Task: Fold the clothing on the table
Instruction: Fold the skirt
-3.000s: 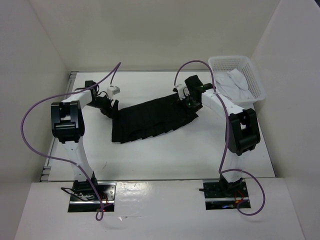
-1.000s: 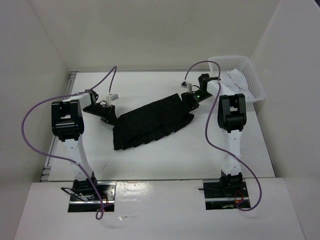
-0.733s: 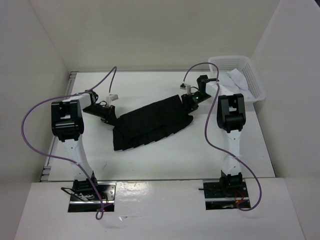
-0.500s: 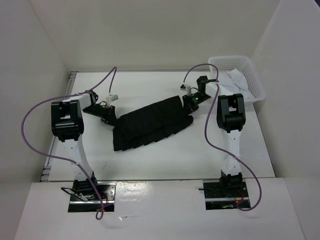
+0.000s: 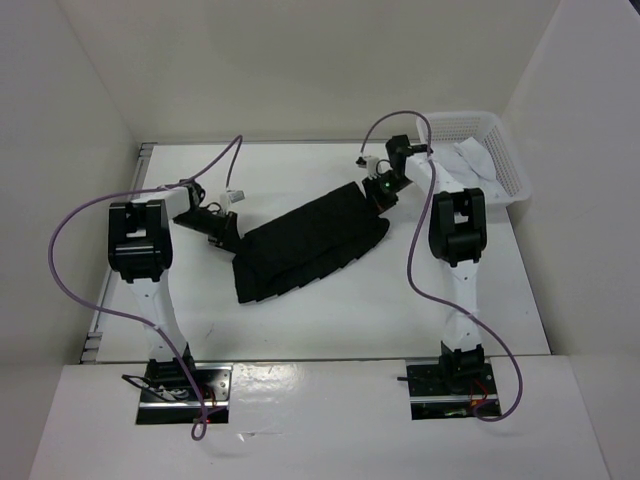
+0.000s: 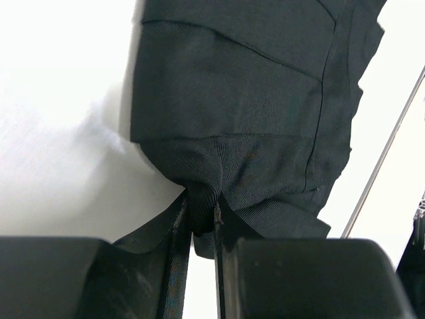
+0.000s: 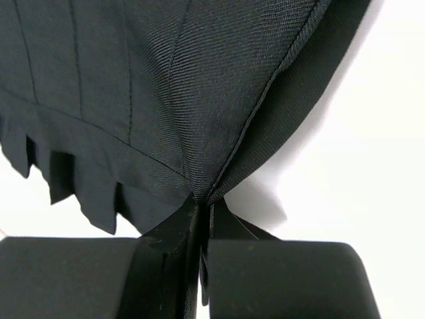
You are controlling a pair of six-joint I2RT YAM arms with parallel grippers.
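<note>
A black pleated skirt (image 5: 305, 243) lies slantwise across the middle of the white table (image 5: 330, 320), from lower left to upper right. My left gripper (image 5: 227, 229) is shut on the skirt's left end; in the left wrist view a bunch of the dark cloth (image 6: 239, 100) is pinched between the fingers (image 6: 178, 229). My right gripper (image 5: 381, 194) is shut on the skirt's upper right corner. The right wrist view shows the fabric (image 7: 166, 86) drawn to a point in the closed jaws, with the pleated hem at the left.
A white mesh basket (image 5: 500, 150) holding white cloth (image 5: 470, 170) stands at the back right, close behind the right arm. White walls enclose the table on the left, back and right. Purple cables loop over both arms.
The right gripper has closed on the skirt's upper right corner and drawn it slightly back. The left gripper closed on the skirt's left end and shifted a little right, and the skirt moved with them.
</note>
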